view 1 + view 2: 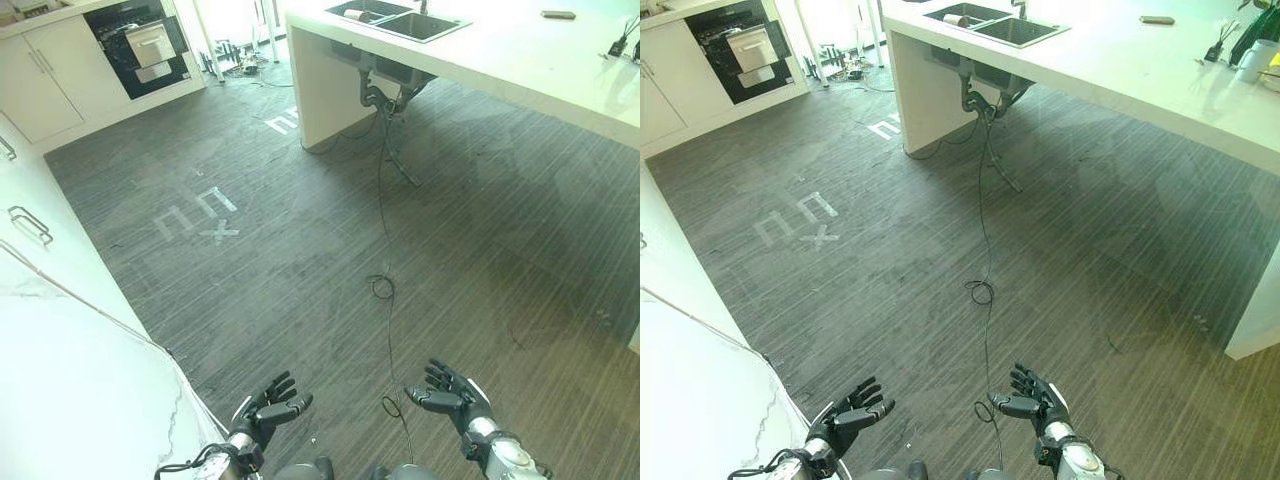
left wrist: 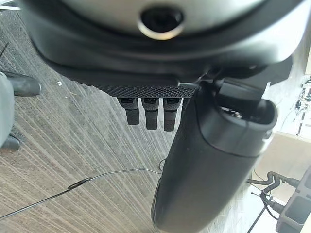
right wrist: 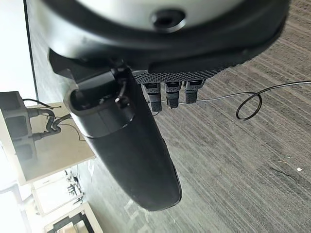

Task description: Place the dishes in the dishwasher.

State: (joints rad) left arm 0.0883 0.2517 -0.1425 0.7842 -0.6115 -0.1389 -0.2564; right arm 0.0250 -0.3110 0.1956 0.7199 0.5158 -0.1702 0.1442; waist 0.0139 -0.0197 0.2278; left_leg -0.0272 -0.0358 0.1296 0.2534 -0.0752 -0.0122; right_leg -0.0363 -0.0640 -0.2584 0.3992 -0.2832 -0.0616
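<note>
Marking floor (image 1: 300, 250): unreadable white strokes (image 1: 195, 215).

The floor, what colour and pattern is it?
Dark grey floor with thin stripes, a few white tape marks on it. The left eye view shows it best.

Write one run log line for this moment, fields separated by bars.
left hand open, empty | right hand open, empty | sink far ahead | dishwasher open, far left

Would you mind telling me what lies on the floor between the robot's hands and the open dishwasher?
In the left eye view, grey plank floor with white tape marks lies between the open, empty hands and the dishwasher; no dishes there.
</note>
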